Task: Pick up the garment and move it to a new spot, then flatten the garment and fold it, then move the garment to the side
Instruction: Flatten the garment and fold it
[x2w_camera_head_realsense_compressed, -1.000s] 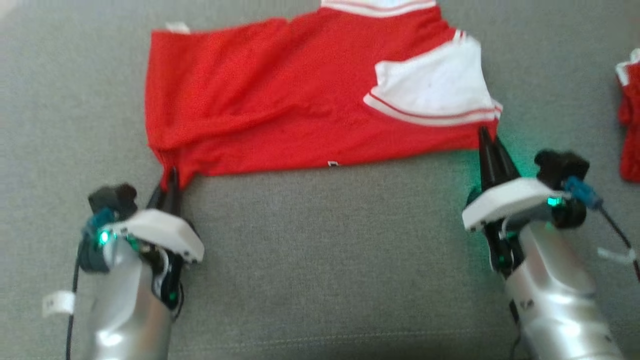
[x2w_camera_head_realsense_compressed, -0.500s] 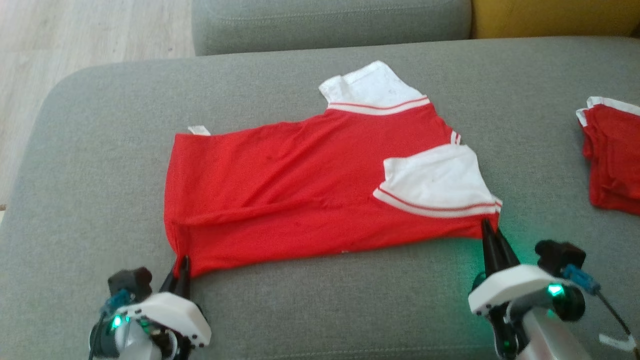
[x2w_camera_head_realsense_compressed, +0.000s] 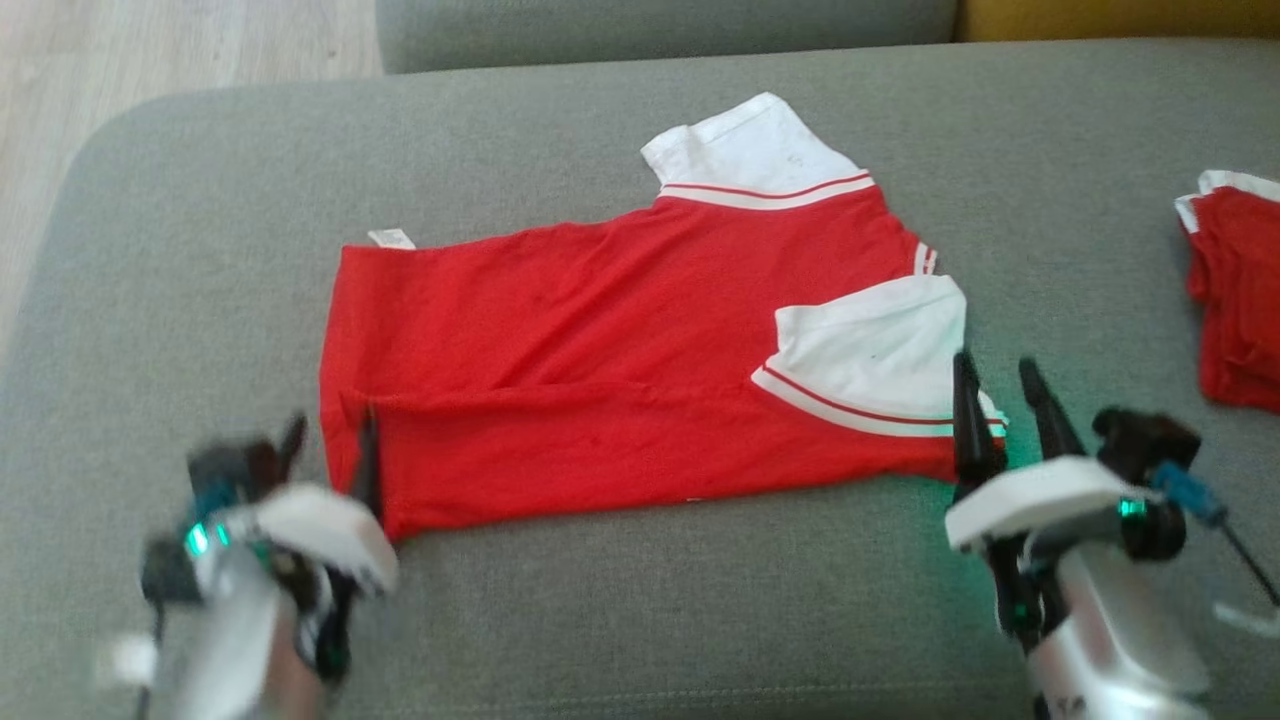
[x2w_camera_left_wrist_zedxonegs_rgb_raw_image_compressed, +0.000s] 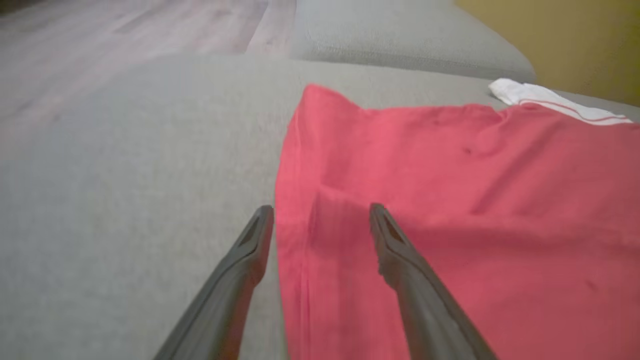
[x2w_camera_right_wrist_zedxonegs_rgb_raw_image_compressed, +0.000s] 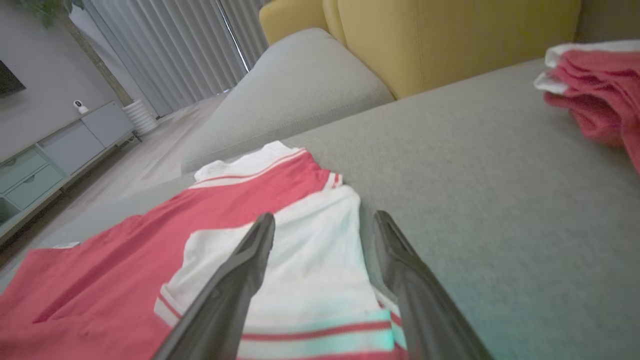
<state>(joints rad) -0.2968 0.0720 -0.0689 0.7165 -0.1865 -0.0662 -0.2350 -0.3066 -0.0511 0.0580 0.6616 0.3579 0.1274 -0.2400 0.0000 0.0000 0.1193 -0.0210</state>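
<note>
Garment (x2w_camera_head_realsense_compressed: 600, 400), red shirt with white red-striped sleeves, lying flat on grey sofa cushion (x2w_camera_head_realsense_compressed: 650, 620), left gripper (x2w_camera_head_realsense_compressed: 332, 440) spread wide astride hem corner, right gripper (x2w_camera_head_realsense_compressed: 995, 368) spread wide over near sleeve, neither gripping cloth

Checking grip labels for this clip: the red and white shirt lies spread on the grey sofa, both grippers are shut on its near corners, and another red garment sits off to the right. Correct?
Not quite. The left gripper and the right gripper are both open, fingers apart at the near corners of the shirt, as each wrist view shows. The sofa and the other red garment are as you say.
</note>
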